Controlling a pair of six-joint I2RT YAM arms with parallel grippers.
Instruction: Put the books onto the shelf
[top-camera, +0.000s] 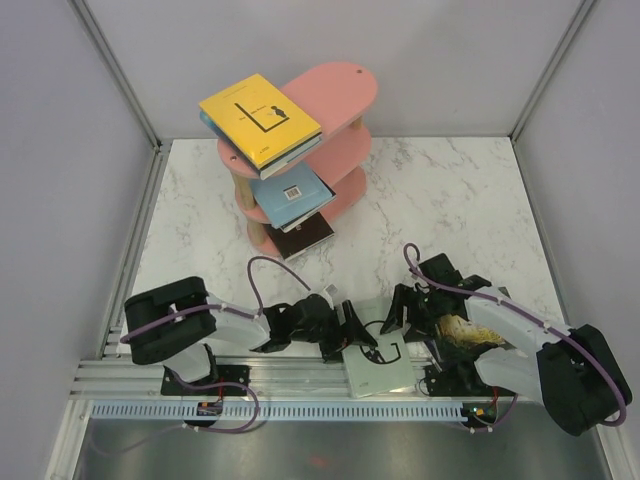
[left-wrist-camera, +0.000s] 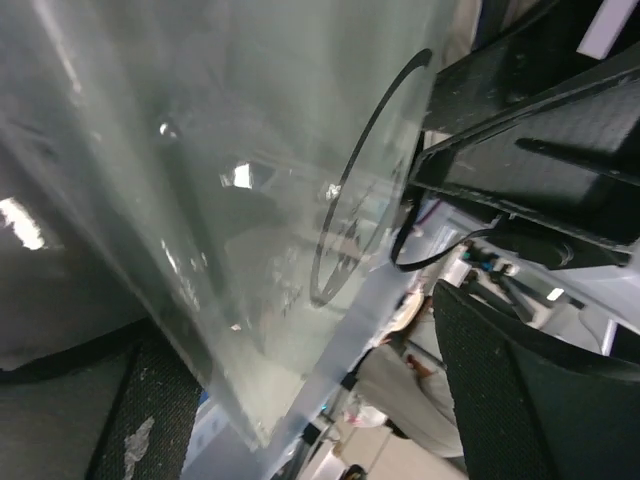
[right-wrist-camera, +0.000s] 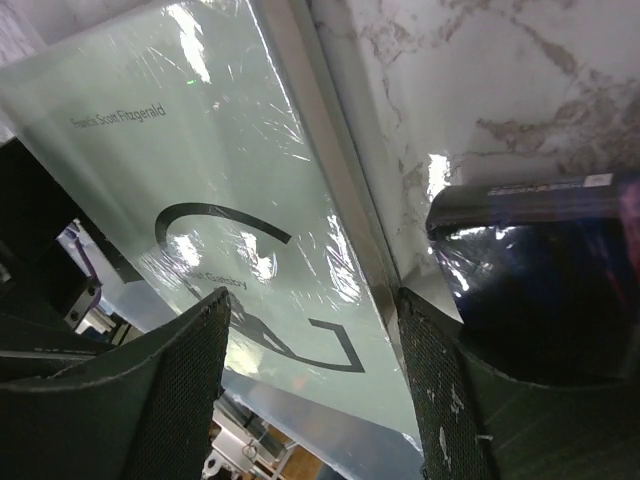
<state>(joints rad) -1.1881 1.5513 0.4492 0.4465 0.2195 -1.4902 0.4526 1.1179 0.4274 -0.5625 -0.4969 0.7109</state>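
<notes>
Between the two pincers, at the near edge of the table (top-camera: 450, 200), lies a pale grey-green book (top-camera: 380, 368) with a big black letter on its cover. The left pincer (top-camera: 350, 335) is at the book's left side. Its fingers (left-wrist-camera: 520, 400) stand wide apart. Seen up close, the shiny cover fills most of the space between them, but they do not squeeze it. The right pincer (top-camera: 402, 312) is at the book's far right corner. Its fingers (right-wrist-camera: 185, 400) are apart too. The long edge of the book runs between them, and they do not pinch it. Just beside its right finger sits a dark book (right-wrist-camera: 540, 280) in shiny wrap. Far past both pincers stands the pink shelf (top-camera: 345, 85). A yellow book (top-camera: 258, 115) lies on a small pile on the top board. A blue book (top-camera: 290, 192) is on the middle board, and a black book (top-camera: 305, 238) sticks out of the bottom one.
</notes>
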